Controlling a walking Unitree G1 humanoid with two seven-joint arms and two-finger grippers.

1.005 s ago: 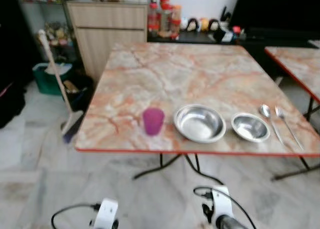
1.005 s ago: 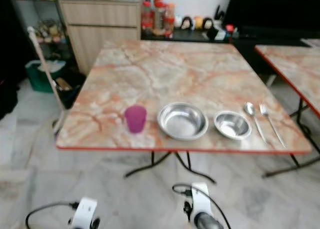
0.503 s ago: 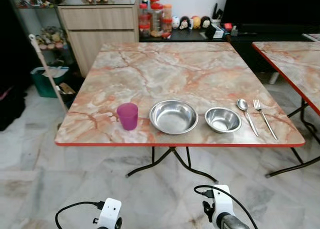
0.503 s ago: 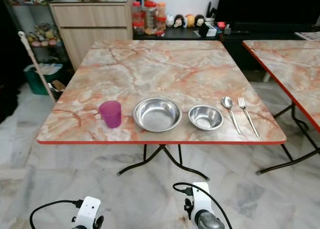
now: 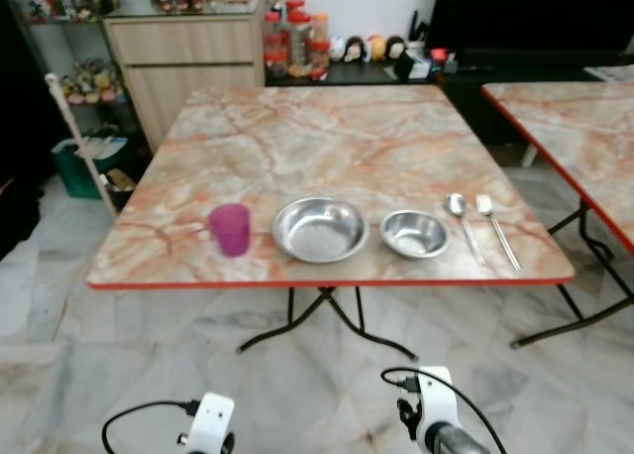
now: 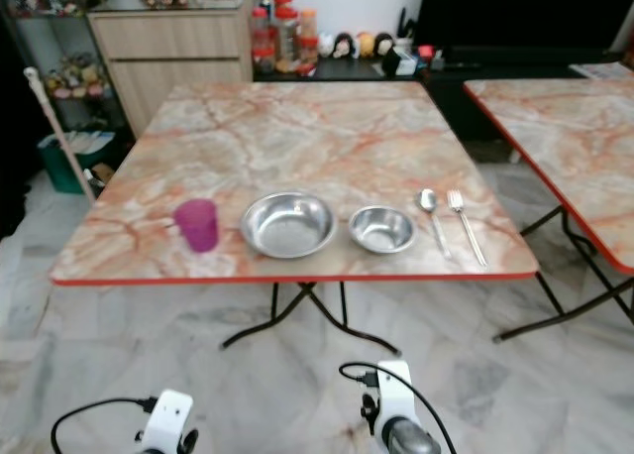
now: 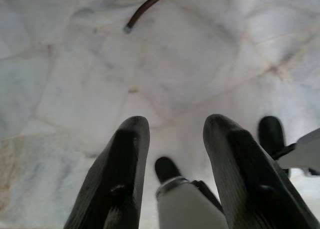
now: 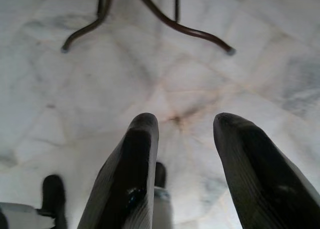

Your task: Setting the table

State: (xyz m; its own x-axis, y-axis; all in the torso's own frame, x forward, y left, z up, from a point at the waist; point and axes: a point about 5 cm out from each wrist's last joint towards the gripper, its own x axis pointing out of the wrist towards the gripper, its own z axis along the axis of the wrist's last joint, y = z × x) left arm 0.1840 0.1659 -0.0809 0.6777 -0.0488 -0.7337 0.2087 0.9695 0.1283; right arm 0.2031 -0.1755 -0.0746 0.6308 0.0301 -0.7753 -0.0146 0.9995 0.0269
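Tableware lines the near edge of a marble-patterned table [image 5: 327, 137]: purple cup [image 5: 230, 228], large bowl [image 5: 320, 228], small bowl [image 5: 415, 233], spoon [image 5: 462, 219], fork [image 5: 495, 226]. Left gripper [image 7: 172, 159] and right gripper [image 8: 182, 154] hang spread and empty over the pale floor [image 5: 149, 355].

Both arms hang low, wrists at the bottom edge of the head views: left wrist [image 5: 210, 424] lower left, right wrist [image 5: 436, 424] lower centre-right. Left gripper [image 7: 172, 139] points down, fingers [image 7: 125, 164] parted, nothing between. Right gripper [image 8: 182, 139] likewise: fingers [image 8: 135, 159] apart, empty.
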